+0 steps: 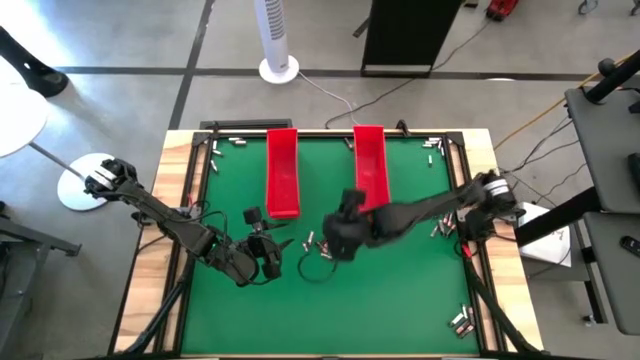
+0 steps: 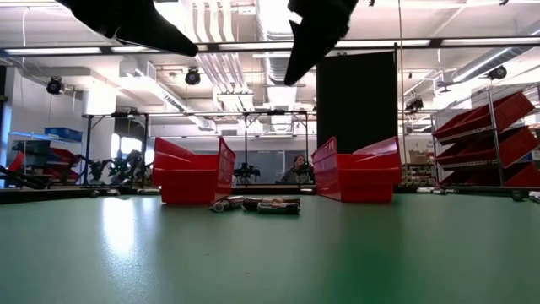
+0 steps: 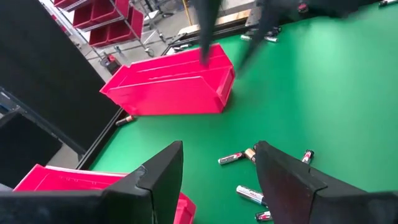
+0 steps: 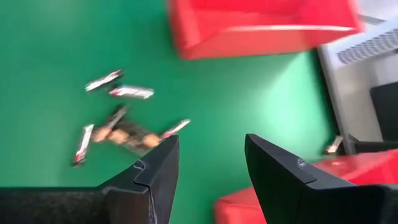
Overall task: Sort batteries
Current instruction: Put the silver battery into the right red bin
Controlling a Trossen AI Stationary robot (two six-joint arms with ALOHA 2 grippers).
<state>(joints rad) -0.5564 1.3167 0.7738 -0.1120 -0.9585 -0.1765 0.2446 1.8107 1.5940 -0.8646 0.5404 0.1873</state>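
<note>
Two dark arms over a green table (image 1: 400, 300). Left arm coming in from the left edge, bent at the elbow, reaching toward the middle. Left gripper (image 1: 268, 255) up off the table, fingers (image 3: 163, 177) apart with green showing between them – nothing held. Right arm stretching in from the right edge, long and almost straight, ending near the middle of the table. Right gripper (image 1: 340, 240) also up in the air, fingers (image 4: 155, 168) apart, empty. Seen from table height, both arms hanging in from the top, well above the table. A small bunch of batteries (image 1: 315, 243) lying flat on the green between the two grippers, just in front of the red trays – a few side by side, some turned other ways. More batteries (image 1: 460, 322) scattered at the table's edges: some by the near right corner, some by the far left corner (image 1: 216, 146), some by the far right corner (image 1: 433, 146). Two long red trays standing side by side at the far middle – left tray (image 1: 282, 172) and right tray (image 1: 371, 165) – apart from each other.
</note>
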